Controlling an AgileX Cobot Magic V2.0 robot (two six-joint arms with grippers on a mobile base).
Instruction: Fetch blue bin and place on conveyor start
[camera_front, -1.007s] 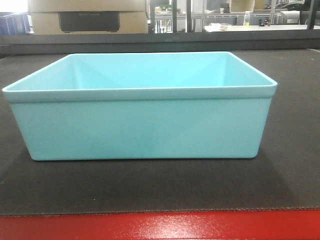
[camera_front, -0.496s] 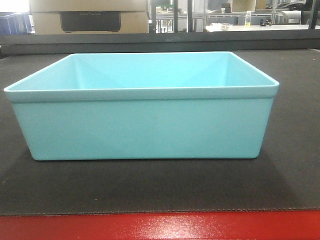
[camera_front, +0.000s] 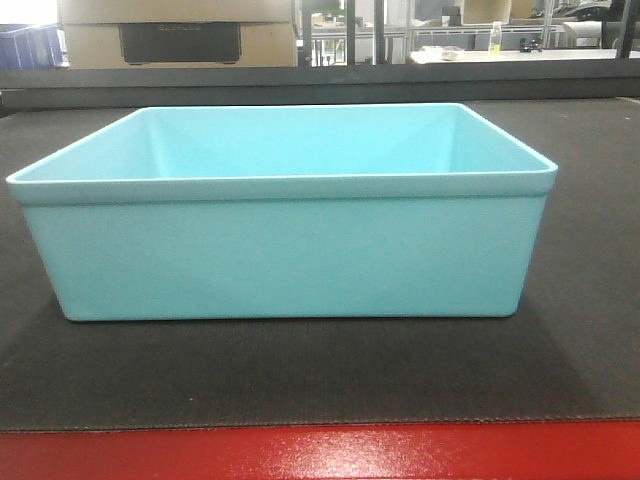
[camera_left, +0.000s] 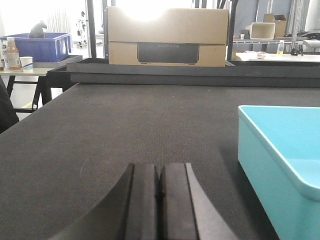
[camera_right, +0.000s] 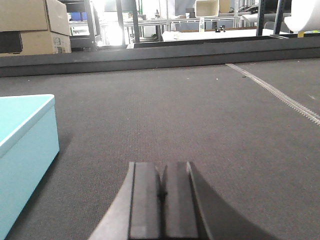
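Observation:
The blue bin (camera_front: 285, 255), a pale turquoise tub, stands empty and upright on the conveyor start (camera_front: 300, 375), a dark grey woven belt with a red front edge (camera_front: 320, 455). In the left wrist view the bin (camera_left: 280, 170) lies to the right of my left gripper (camera_left: 159, 172), which is shut and empty above the belt (camera_left: 125, 125). In the right wrist view the bin (camera_right: 22, 150) lies to the left of my right gripper (camera_right: 161, 172), which is also shut and empty over the belt (camera_right: 175, 110). Neither gripper touches the bin.
A dark raised rail (camera_front: 320, 85) runs along the belt's far edge. Cardboard boxes (camera_left: 167, 37) stand behind it. A royal-blue crate (camera_left: 42, 46) sits on a table at far left. A seam strip (camera_right: 280, 92) crosses the belt at right.
The front view shifted very slightly; the bin sits a few pixels further right than one second ago. Nothing else has moved.

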